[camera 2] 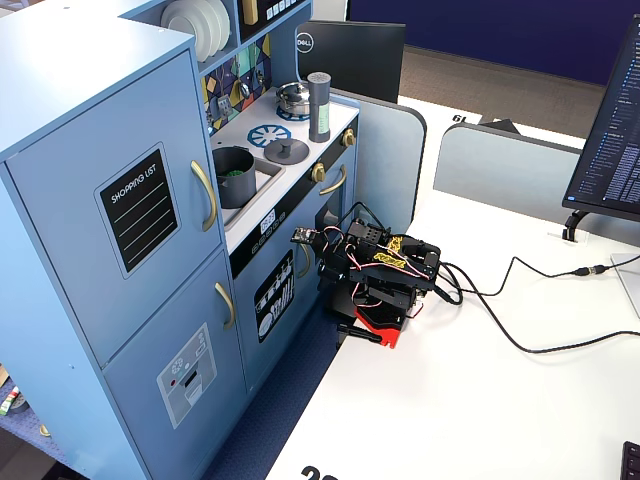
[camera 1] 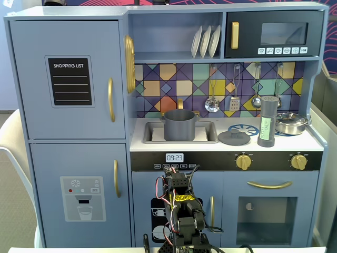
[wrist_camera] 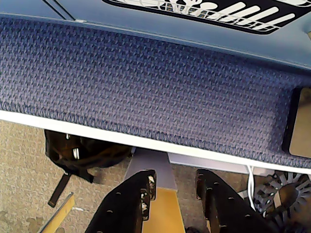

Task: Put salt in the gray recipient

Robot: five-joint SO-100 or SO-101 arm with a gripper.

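Note:
The salt [camera 1: 268, 122], a tall gray shaker with a pale green label, stands upright on the toy kitchen's stovetop at the right; it also shows in the other fixed view [camera 2: 319, 107]. The gray recipient [camera 1: 180, 125], a matte gray pot, sits in the sink left of it, and something green shows inside it [camera 2: 233, 178]. My arm [camera 2: 385, 265] is folded low on the white table in front of the kitchen, far below both. In the wrist view my gripper [wrist_camera: 175, 177] points down past the table edge, with its jaws apart and nothing between them.
A flat gray lid with a knob [camera 1: 234, 137] lies between pot and salt. A shiny steel pan [camera 1: 291, 123] sits behind the salt. Cables [camera 2: 520, 330] run across the white table. A black bag [wrist_camera: 82, 150] lies on the floor.

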